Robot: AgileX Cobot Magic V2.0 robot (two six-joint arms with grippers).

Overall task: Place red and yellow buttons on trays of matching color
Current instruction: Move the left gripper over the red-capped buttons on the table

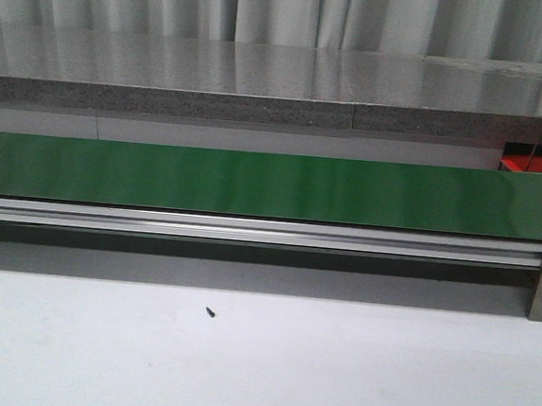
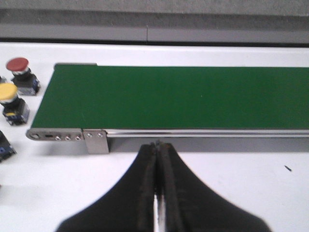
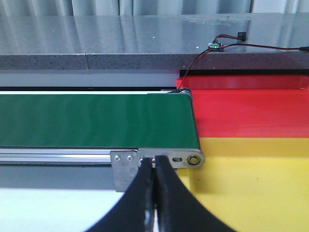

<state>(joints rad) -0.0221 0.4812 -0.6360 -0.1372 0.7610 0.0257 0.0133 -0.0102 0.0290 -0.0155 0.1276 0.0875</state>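
Beside the belt's two ends: buttons wait at one, trays at the other, nothing picked yet.

Off the green conveyor belt [image 2: 183,99] on the white table [image 2: 231,183], the red button [image 2: 20,72] and yellow button [image 2: 11,102] stand close together. The left tool [image 2: 158,145] and right tool [image 3: 154,159] are both closed and empty. The red tray [image 3: 251,113] touches the yellow tray [image 3: 256,183]; likely risks are nudging the neighbouring button, or dropping one across that shared edge.

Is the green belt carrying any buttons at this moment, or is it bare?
Bare. The green belt shows nothing on it in any view; the red button and yellow button stand upright on the table beside its end.
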